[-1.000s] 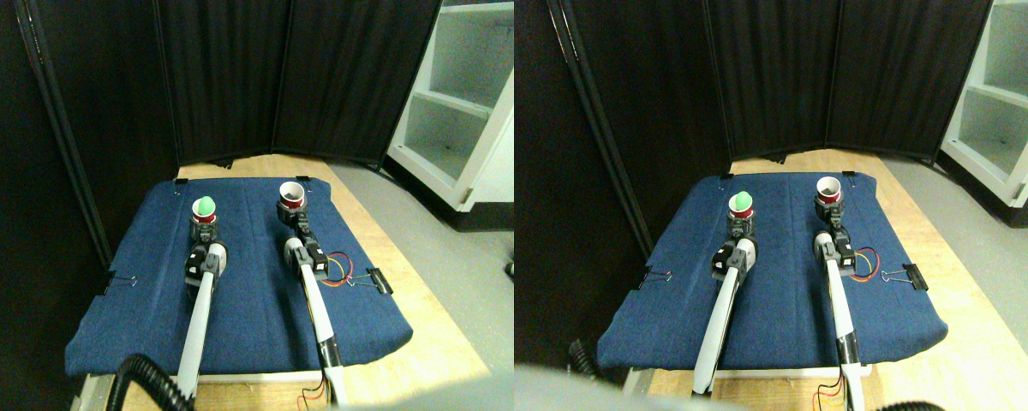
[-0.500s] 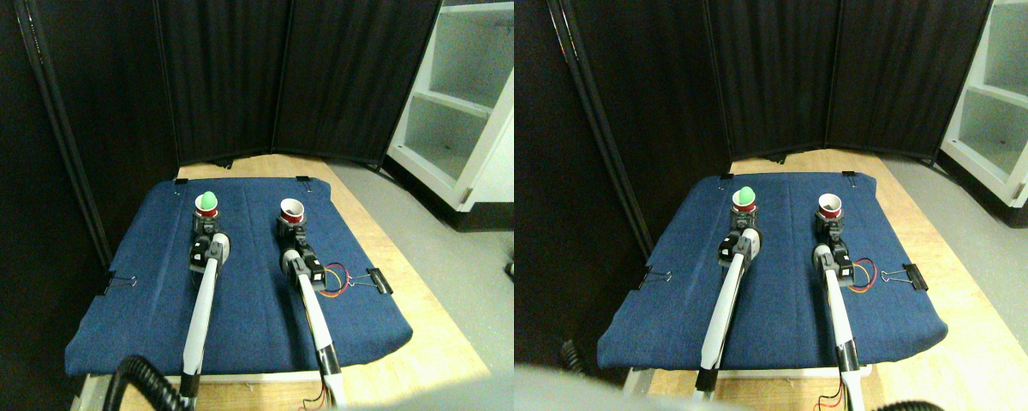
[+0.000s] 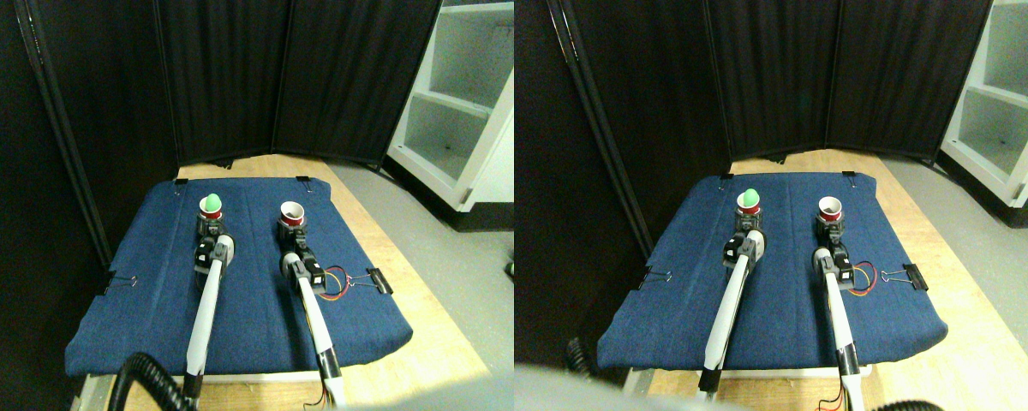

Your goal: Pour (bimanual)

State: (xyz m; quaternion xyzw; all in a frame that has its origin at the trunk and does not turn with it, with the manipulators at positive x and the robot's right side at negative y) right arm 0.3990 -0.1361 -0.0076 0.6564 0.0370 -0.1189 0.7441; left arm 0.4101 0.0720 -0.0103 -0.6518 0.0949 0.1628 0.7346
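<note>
A red cup holding a green ball [image 3: 212, 202] sits at the tip of my left gripper [image 3: 209, 228], which is shut around the cup's base [image 3: 211, 215]. To its right, a second red cup [image 3: 291, 214] with a white, empty inside is held upright in my right gripper [image 3: 292, 233]. The two cups are level with each other, about a hand's width apart, over the far half of the blue cloth [image 3: 240, 300]. Both pale arms reach up from the bottom edge.
The blue cloth covers a wooden table [image 3: 411, 334] and is pinned by binder clips [image 3: 379, 280]. Red and yellow wires [image 3: 336, 281] loop beside the right arm. Black curtain panels [image 3: 291, 77] close the back, and a white shelf unit [image 3: 463, 103] stands at the right.
The right cup has come back toward me and lower, now level with the left cup. The left cup with the green ball has shifted slightly right and away.
</note>
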